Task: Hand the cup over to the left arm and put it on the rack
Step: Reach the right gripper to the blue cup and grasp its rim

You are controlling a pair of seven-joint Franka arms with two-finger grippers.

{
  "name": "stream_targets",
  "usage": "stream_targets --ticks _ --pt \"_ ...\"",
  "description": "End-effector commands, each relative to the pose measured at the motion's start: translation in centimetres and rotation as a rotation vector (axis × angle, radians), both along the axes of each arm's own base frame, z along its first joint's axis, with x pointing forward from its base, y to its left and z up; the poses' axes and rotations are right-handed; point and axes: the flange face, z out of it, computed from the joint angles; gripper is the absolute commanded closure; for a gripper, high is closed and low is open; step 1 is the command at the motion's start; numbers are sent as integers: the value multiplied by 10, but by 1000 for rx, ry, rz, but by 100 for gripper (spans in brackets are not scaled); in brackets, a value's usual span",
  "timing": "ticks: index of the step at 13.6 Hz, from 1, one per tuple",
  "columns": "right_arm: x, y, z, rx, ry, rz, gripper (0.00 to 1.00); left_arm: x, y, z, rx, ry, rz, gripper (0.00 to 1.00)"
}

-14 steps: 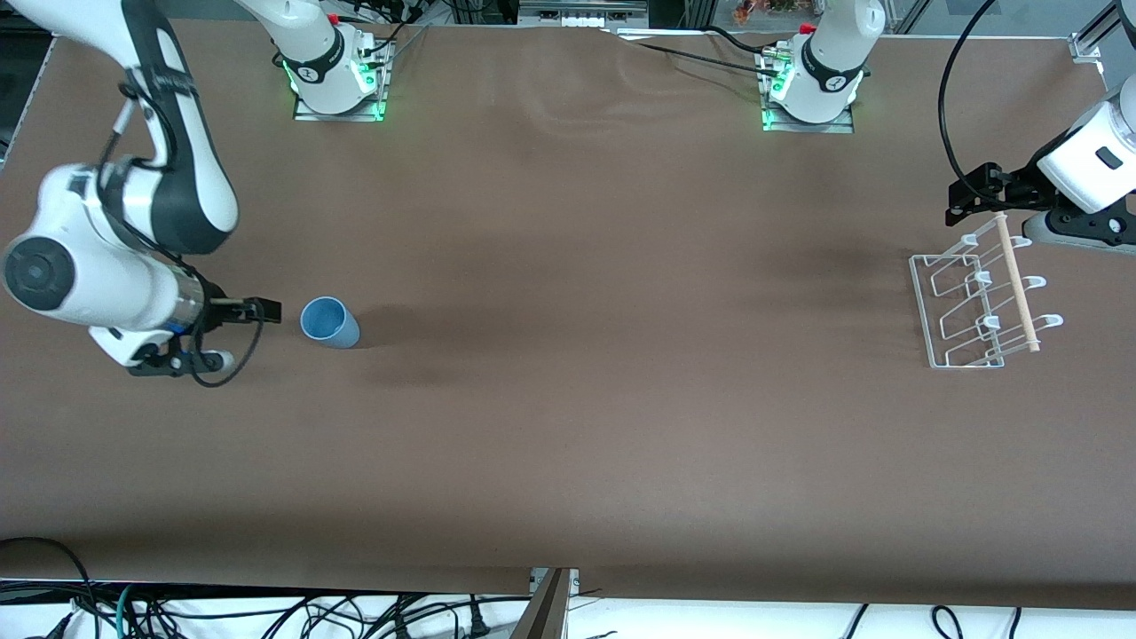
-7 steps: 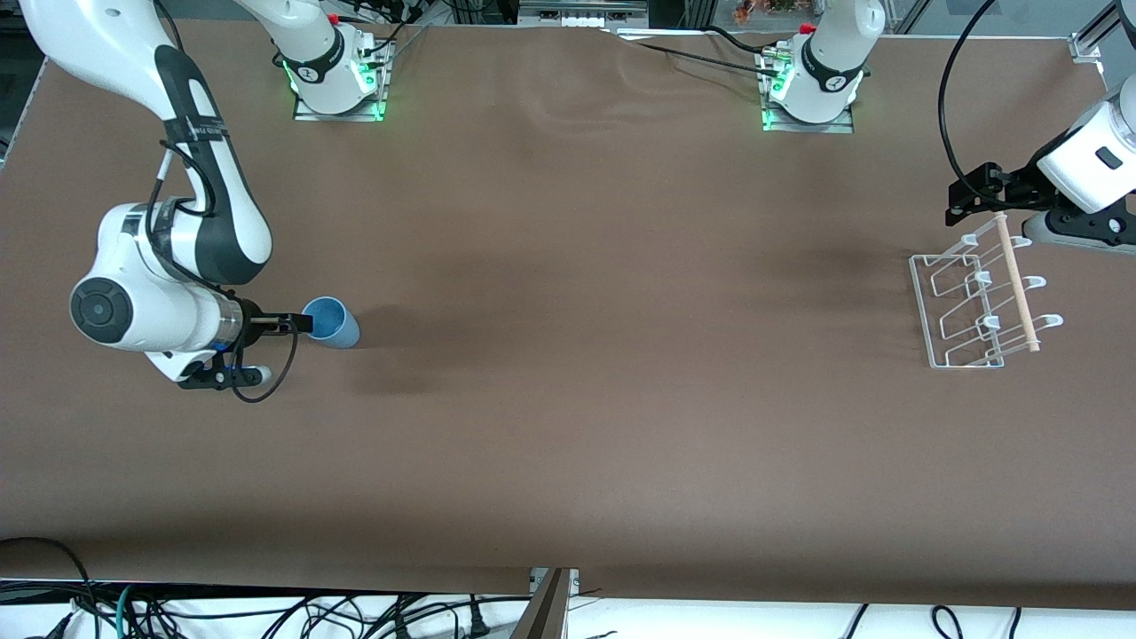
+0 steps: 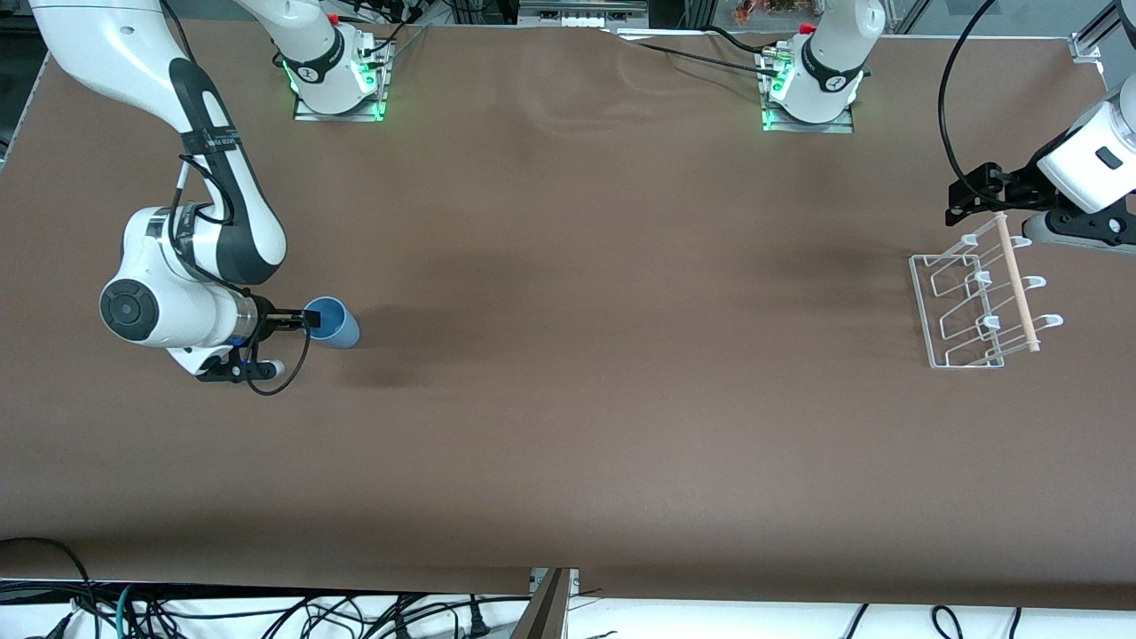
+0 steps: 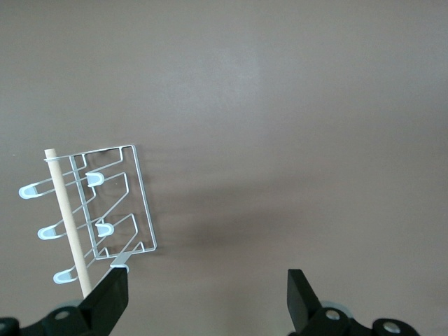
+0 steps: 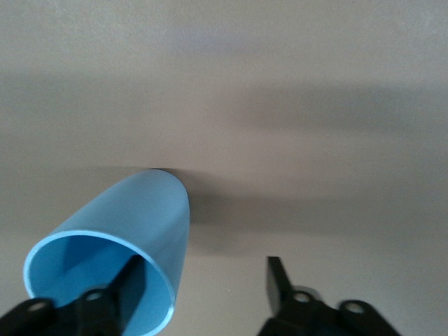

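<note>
A: How is the right gripper [image 5: 206, 290] set?
B: Its fingers are spread, one inside the cup's [image 3: 335, 322] mouth, the other outside the wall; no pinch shows.
A: Where's the cup?
B: On the table [image 3: 568, 399], well apart from the rack [image 3: 981, 302], toward the right arm's end.
A: And the left gripper [image 4: 206, 301]?
B: Waiting, spread wide, over the table just beside the rack, holding nothing.
A: Anything only one view gives?
B: The right wrist view shows the finger inside the cup.
</note>
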Motion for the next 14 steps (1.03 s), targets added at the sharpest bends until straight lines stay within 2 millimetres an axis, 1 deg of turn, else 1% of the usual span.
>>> stream_targets --ticks 1,2,4,5,6,8,10,12,14 --pt "-5 4 2 14 -7 -8 60 1 0 5 -3 2 -15 0" --pt "-6 5 1 17 -1 -10 73 1 0 5 -3 2 -15 0" --pt "-6 10 1 33 5 -19 95 1 0 4 -3 3 -15 0" --pt "-7 12 1 31 7 -28 100 1 0 5 -3 2 -15 0" --pt "-7 14 1 23 9 -55 100 1 0 5 -3 2 -15 0" --pt "-4 25 8 22 11 -62 100 2 -1 5 -4 -1 -10 0" --pt "1 33 26 73 46 -96 100 3 -2 5 -7 -8 -8 0" --pt "2 59 45 109 94 -109 100 3 -3 5 -14 -8 -11 0" --pt "4 76 68 187 146 -182 100 4 -6 4 -13 -5 -26 0"
